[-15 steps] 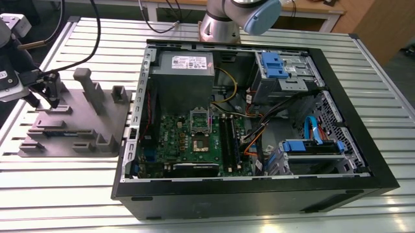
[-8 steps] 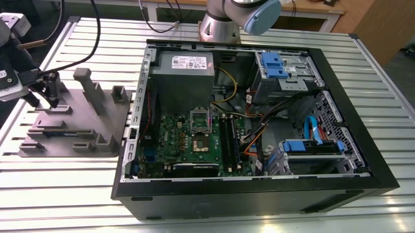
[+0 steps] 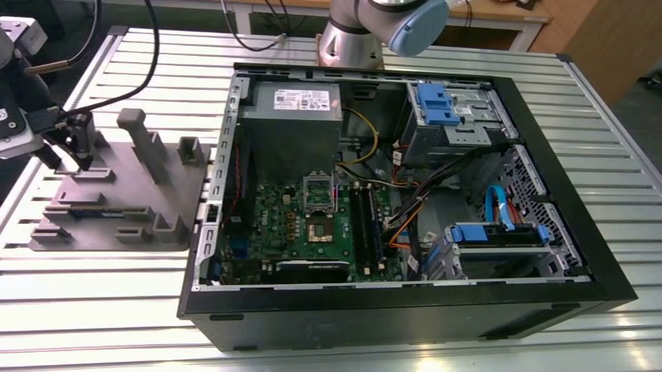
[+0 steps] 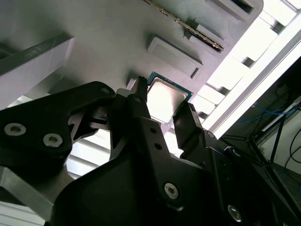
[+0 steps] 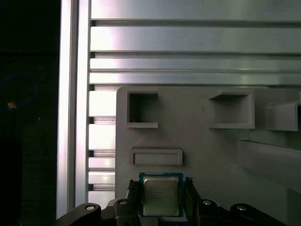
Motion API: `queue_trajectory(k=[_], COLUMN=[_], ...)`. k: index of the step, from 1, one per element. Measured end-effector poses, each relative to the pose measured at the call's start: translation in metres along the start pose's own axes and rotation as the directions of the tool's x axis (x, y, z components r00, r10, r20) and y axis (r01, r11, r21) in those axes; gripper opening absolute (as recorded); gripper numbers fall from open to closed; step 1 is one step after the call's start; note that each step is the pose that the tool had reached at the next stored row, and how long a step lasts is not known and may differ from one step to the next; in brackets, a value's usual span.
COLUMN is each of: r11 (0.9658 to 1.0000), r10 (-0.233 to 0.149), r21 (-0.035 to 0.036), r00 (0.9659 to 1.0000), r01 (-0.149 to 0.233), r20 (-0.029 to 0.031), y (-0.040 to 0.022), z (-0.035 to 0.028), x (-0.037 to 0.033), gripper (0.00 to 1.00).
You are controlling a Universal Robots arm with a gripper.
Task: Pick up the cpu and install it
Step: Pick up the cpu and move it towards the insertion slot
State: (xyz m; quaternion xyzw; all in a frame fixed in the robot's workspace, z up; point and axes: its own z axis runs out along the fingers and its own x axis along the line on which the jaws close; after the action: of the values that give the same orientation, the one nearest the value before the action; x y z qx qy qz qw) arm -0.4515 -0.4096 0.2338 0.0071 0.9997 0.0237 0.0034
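First wrist view: we are seeing the gripper (image 5: 161, 184) clamping the cpu (image 5: 161, 197).
Exterior view is adding the grey tray (image 3: 108, 190) underneath, middle left; fingers (image 5: 133, 197) are covering the chip's sides.

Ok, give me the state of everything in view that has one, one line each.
cpu: on the grey fixture tray, not in the socket.
gripper: at the cpu, over the tray; grip cannot be told.
socket: looks empty, metal frame seemingly flipped open.
computer case: lying on its side, side panel off.
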Motion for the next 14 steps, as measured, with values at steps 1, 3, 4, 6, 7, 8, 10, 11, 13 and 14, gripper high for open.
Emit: queue_trajectory(k=[1,3,4,6,7,8,10,11,13,14], r11=[1.0,1.0,1.0,1.0,1.0,1.0,1.0,1.0,1.0,1.0], r10=[0.0,0.0,0.0,0.0,0.0,0.0,0.0,0.0,0.0,0.0], r21=[0.0,0.0,0.0,0.0,0.0,0.0,0.0,-0.0001,0.0,-0.0001], r00=[1.0,1.0,1.0,1.0,1.0,1.0,1.0,1.0,1.0,1.0], r01=[0.0,0.0,0.0,0.0,0.0,0.0,0.0,0.0,0.0,0.0], r20=[0.0,0.0,0.0,0.0001,0.0001,0.0,0.0001,0.0001,0.0001,0.0001], y=[0.0001,0.0002,0.0003,0.0004,0.0004,0.0004,0.0005,0.0006,0.0006,0.0007], z=[-0.0013,-0.0042,-0.0056,-0.0079,-0.0087,-0.0094,-0.0108,-0.0116,-0.013,-0.0137], x=[0.0,0.0,0.0,0.0,-0.0001,-0.0001,-0.0001,-0.0001,-0.0001,-0.0001], gripper=[0.47,0.47,0.47,0.47,0.47,0.47,0.47,0.47,0.47,0.47])
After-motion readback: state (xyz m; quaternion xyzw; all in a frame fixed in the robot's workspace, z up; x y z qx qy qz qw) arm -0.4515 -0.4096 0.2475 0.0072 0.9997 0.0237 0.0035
